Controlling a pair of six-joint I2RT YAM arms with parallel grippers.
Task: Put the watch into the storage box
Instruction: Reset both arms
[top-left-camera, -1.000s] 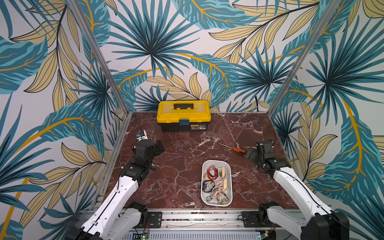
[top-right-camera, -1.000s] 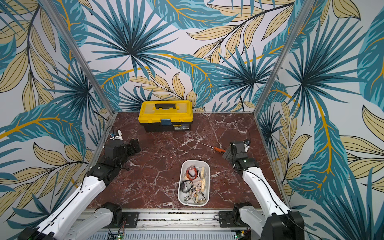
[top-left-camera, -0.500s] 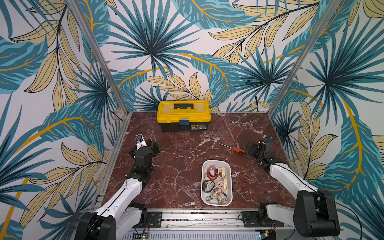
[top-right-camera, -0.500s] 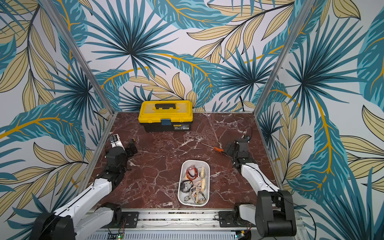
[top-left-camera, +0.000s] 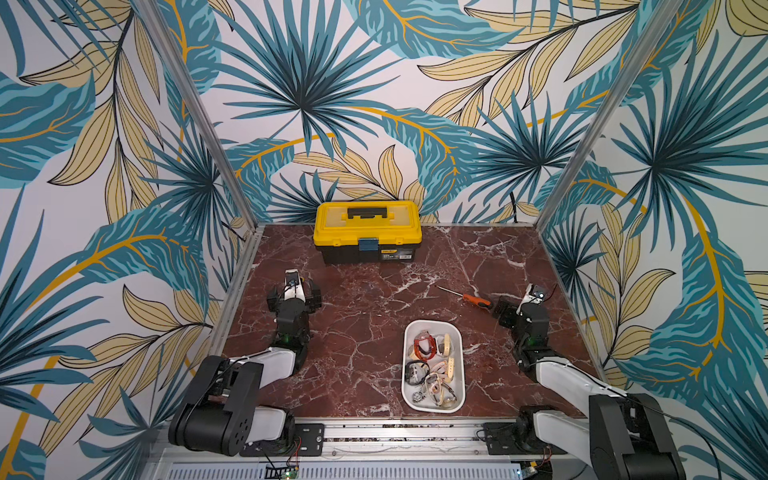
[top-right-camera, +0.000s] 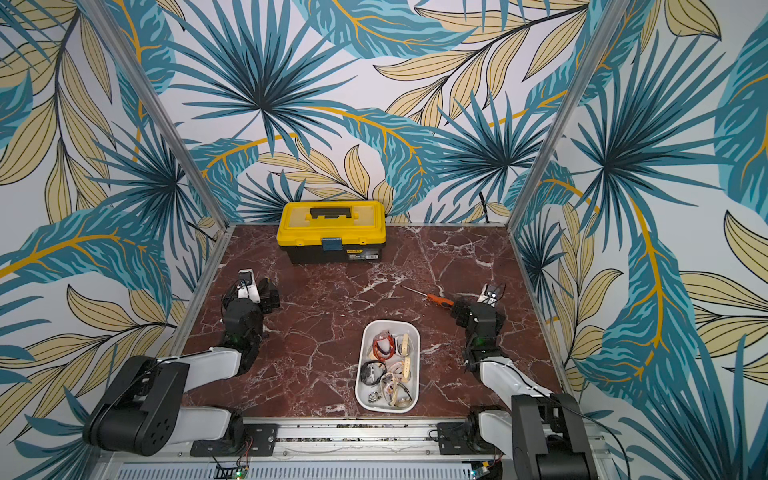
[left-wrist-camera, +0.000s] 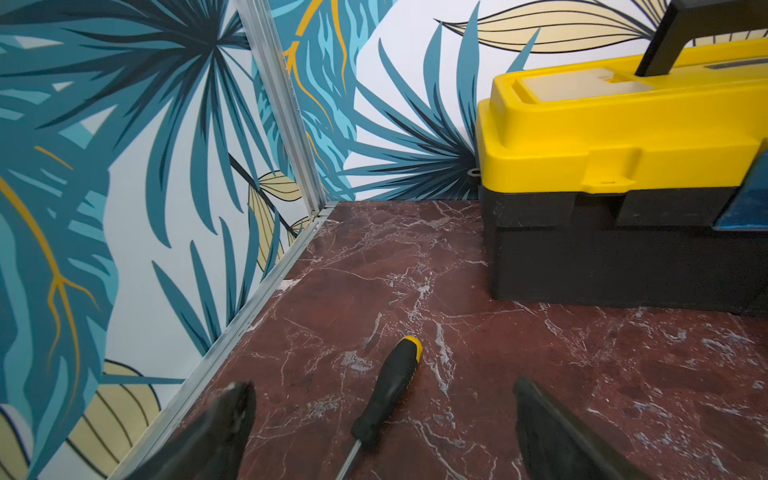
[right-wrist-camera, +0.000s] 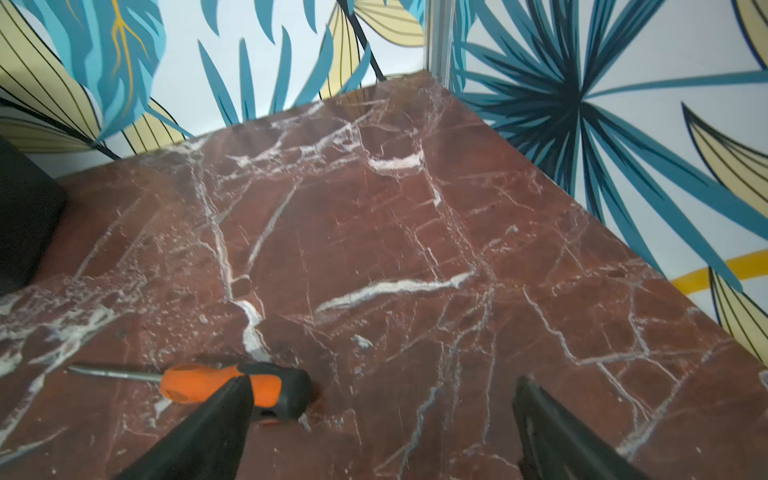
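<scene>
- watches (top-left-camera: 424, 347) with red, cream and black straps lay heaped inside the shallow, glossy white rectangular storage box (top-left-camera: 432, 323) with rounded corners; their number was hard to tell.
- the box sat on the dark red marble-patterned table (top-left-camera: 365, 332), toward its near edge and right of the middle, between the two arms.
- the left gripper (left-wrist-camera: 382, 386) had its jaws spread wide and gripped nothing.
- a slim black-handled screwdriver (left-wrist-camera: 399, 365) with a yellow cap lay on the table below, seen between its fingers, touching neither.
- this gripper hung well above the table near the left wall, well apart from the box and the watches. it faced the yellow-lidded black toolbox (top-left-camera: 368, 232), which stood against the back wall.
- the right gripper (right-wrist-camera: 384, 380) was also spread wide and held nothing, with bare marble between its fingers.
- in the right wrist view one dark finger (right-wrist-camera: 212, 428) overlapped the orange-handled screwdriver (right-wrist-camera: 195, 382) with a black end; whether they touched could not be told.
- in both top views the right gripper lay beyond the box's far right corner, near it but apart, and pointed away from the watches.
- the orange-handled screwdriver lay flat just beside that gripper, between the box's far rim and the toolbox.
</scene>
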